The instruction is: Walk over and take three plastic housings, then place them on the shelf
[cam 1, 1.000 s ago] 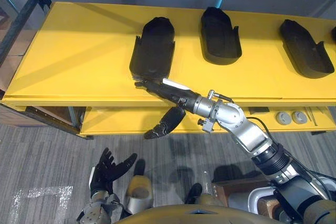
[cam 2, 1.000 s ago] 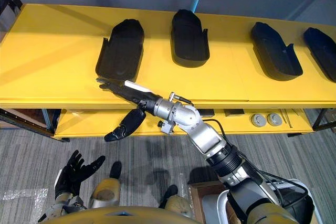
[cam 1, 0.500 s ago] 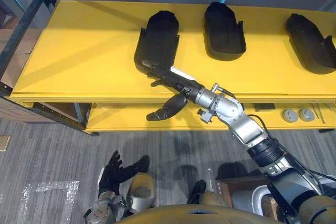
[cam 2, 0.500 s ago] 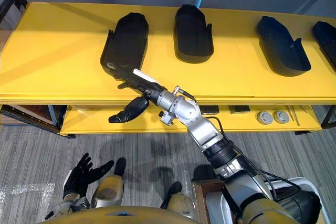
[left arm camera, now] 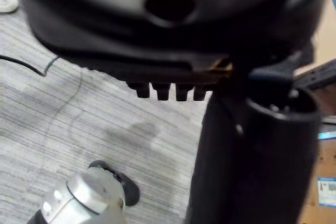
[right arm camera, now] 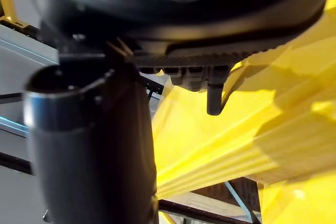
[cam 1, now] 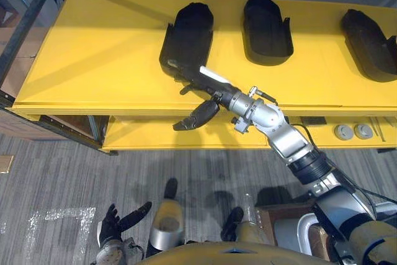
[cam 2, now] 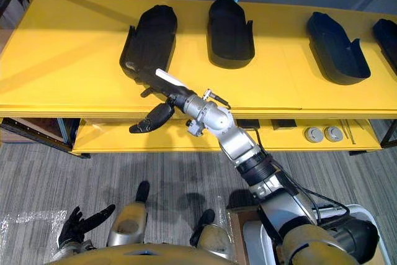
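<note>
Yellow table (cam 1: 93,60) bears the leftmost housing (cam 1: 189,32). My right hand (cam 1: 216,91) reaches over its near end, fingers (cam 1: 185,74) straight, gripping nothing. It looks light, stiff and slick: I'd pinch a side wall. Left hand (cam 1: 115,226) hangs splayed.

A: Is the light strong on the yellow shelf (cam 1: 93,60)?
B: Yes, bright and even, probably from above; the black housings (cam 1: 188,40) cast only thin, soft shadows.
A: And the floor (cam 1: 62,178)?
B: Dimmer, with soft dark patches. Near the wrist camera, the right hand (right arm camera: 94,145) is nearly pure black.
</note>
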Robot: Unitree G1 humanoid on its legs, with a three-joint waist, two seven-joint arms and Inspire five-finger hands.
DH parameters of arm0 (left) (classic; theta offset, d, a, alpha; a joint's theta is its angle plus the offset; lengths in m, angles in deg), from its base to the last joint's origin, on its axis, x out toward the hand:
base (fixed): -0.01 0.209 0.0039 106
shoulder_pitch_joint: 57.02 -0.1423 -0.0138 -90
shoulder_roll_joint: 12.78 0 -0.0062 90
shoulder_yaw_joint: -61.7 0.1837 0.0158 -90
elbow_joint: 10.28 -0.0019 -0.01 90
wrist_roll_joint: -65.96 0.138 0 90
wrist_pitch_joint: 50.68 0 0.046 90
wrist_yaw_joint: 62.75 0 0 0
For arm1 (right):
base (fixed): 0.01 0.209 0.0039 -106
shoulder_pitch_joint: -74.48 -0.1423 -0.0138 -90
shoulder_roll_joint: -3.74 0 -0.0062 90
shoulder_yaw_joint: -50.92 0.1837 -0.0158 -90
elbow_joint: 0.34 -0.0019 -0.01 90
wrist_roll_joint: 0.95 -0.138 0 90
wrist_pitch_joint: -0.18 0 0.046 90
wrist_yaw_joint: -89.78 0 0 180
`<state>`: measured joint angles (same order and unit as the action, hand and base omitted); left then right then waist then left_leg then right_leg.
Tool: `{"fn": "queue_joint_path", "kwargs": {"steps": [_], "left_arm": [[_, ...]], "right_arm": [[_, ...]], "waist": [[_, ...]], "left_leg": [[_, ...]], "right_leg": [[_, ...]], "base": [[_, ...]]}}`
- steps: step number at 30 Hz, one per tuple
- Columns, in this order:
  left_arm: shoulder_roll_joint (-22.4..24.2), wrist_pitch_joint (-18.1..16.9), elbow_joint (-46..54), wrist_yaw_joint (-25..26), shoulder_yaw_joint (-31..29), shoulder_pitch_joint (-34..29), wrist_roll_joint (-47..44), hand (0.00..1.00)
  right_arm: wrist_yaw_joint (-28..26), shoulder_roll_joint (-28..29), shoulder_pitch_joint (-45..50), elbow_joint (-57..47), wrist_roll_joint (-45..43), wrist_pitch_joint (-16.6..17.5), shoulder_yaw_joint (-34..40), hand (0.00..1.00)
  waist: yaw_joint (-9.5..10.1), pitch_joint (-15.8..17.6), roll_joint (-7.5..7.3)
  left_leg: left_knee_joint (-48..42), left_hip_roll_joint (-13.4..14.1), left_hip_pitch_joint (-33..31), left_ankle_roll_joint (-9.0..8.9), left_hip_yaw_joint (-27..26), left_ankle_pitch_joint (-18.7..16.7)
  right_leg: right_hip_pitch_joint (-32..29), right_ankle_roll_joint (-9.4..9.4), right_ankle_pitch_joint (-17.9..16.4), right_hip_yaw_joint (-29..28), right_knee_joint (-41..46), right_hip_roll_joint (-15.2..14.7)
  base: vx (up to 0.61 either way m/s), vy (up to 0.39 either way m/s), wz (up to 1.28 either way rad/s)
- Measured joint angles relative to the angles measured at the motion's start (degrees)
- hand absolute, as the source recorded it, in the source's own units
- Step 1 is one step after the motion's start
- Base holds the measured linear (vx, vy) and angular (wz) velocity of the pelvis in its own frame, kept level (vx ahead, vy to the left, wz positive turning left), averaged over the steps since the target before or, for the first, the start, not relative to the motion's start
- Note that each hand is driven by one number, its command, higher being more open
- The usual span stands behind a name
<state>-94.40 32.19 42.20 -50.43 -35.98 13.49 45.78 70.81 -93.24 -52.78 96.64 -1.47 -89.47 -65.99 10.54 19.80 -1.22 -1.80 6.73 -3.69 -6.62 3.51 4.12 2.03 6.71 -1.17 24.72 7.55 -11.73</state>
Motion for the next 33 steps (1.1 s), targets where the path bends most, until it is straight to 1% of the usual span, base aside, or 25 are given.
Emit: {"fn": "queue_joint_path", "kwargs": {"steps": [3,8,10,13,19,22,23,24,25,27,29,31,33], "left_arm": [[0.08,-0.02,-0.56,-0.65,-0.18,-0.01,0.02,1.0],[0.72,-0.07,-0.71,-2.24,-0.09,0.23,0.16,1.0],[1.02,-0.08,-0.71,-2.46,-0.02,0.6,0.28,1.0],[1.06,-0.07,-0.69,-2.48,0.02,1.25,0.28,1.0],[1.06,-0.08,-0.63,-2.51,0.05,1.36,0.29,1.0],[1.09,-0.08,-0.62,-2.52,-0.12,1.35,0.28,1.0],[1.09,-0.09,-0.62,-2.52,-0.28,1.33,0.28,1.0],[1.16,-0.09,-0.61,-2.54,-0.68,1.33,0.28,1.0],[1.25,-0.09,-0.61,-2.55,-1.0,1.33,0.29,1.0],[1.57,-0.15,-0.5,-2.56,-1.94,1.33,0.28,1.0],[2.01,-0.19,-0.51,-2.55,-2.51,1.33,0.27,1.0],[2.22,-0.22,-0.51,-2.56,-2.6,1.33,0.28,1.0],[2.3,-0.24,-0.62,-2.5,-2.24,1.35,0.25,1.0]], "right_arm": [[1.74,0.01,-0.42,0.13,0.22,0.0,0.6,1.0],[3.45,0.0,-1.88,1.65,0.43,0.0,0.66,1.0],[4.57,0.0,-1.92,1.73,2.45,0.0,1.25,1.0],[5.82,0.0,-1.93,1.92,2.45,-0.01,1.84,1.0],[5.89,-0.09,-2.0,2.15,2.4,0.06,2.84,1.0],[5.9,-2.71,-1.92,-2.46,2.06,0.05,3.45,1.0],[5.92,-4.07,-1.88,-6.34,1.23,0.05,4.49,1.0],[6.0,-4.4,-1.87,-10.28,-0.63,0.06,6.59,1.0],[6.26,-4.34,-1.87,-12.15,-1.34,0.15,7.74,1.0],[8.49,-4.34,-1.92,-18.07,-6.52,0.75,11.61,1.0],[10.53,-4.3,-2.11,-19.52,-8.59,1.17,12.98,1.0],[11.85,-4.24,-2.14,-19.53,-11.95,0.47,13.37,1.0],[14.11,-2.94,-2.21,-18.13,-13.48,-2.34,13.52,1.0]], "waist": [[0.5,0.53,-0.22],[0.33,0.71,-0.47],[0.38,0.84,-0.52],[0.28,1.23,-0.83],[0.25,1.28,-0.91],[0.05,1.37,-1.07],[-0.15,1.44,-1.21],[-0.54,1.57,-1.44],[-0.74,1.64,-1.59],[-1.37,1.68,-1.98],[-1.36,1.66,-2.02],[-1.39,1.66,-2.02],[-1.51,1.67,-1.99]], "left_leg": [[0.1,-0.06,-0.2,0.05,0.16,0.07],[0.09,-0.07,-0.23,-0.18,0.2,0.23],[0.08,-0.07,-0.22,-0.18,0.25,0.23],[0.08,-0.07,-0.21,-0.18,0.26,0.23],[0.11,-0.06,-0.14,-0.18,0.22,0.23],[0.16,-0.07,-0.09,-0.2,0.07,0.21],[0.15,-0.06,-0.04,-0.21,-0.02,0.2],[0.08,-0.06,0.06,-0.22,-0.1,0.19],[0.02,-0.06,0.15,-0.22,-0.16,0.19],[-0.1,-0.07,0.41,-0.23,-0.45,0.08],[-0.09,-0.06,1.04,-0.18,-1.08,-0.07],[-0.11,-0.06,1.46,-0.22,-1.43,-0.22],[0.07,-0.05,1.92,-0.06,-1.68,-0.42]], "right_leg": [[-0.21,-0.01,-0.04,0.14,0.18,-0.08],[-0.27,-0.01,-0.03,0.17,0.35,-0.11],[-0.24,0.0,-0.04,0.22,0.38,-0.11],[-0.24,0.0,-0.06,0.21,0.43,-0.11],[-0.21,0.01,-0.06,0.18,0.41,-0.11],[-0.21,0.03,-0.04,0.13,0.3,-0.11],[-0.21,0.04,-0.03,0.07,0.26,-0.11],[-0.11,0.05,-0.02,0.02,0.23,-0.11],[-0.02,0.05,-0.01,-0.03,0.2,-0.11],[0.09,0.1,0.05,-0.26,0.1,-0.11],[0.26,0.16,0.1,-0.95,0.07,-0.15],[0.6,0.3,0.19,-1.17,-0.19,-0.14],[1.0,0.47,0.29,-1.3,-0.69,-0.06]], "base": [[0.0,-0.011,0.03],[0.0,0.0,0.0],[0.0,0.0,0.0],[0.0,0.0,0.0],[0.0,0.0,0.0],[0.0,0.0,0.0],[0.0,0.0,-0.03],[0.0,0.0,-0.04],[0.0,0.0,-0.04],[0.0,0.0,-0.07],[-0.01,-0.002,-0.17],[-0.03,-0.008,-0.13],[-0.03,-0.01,-0.06]]}}
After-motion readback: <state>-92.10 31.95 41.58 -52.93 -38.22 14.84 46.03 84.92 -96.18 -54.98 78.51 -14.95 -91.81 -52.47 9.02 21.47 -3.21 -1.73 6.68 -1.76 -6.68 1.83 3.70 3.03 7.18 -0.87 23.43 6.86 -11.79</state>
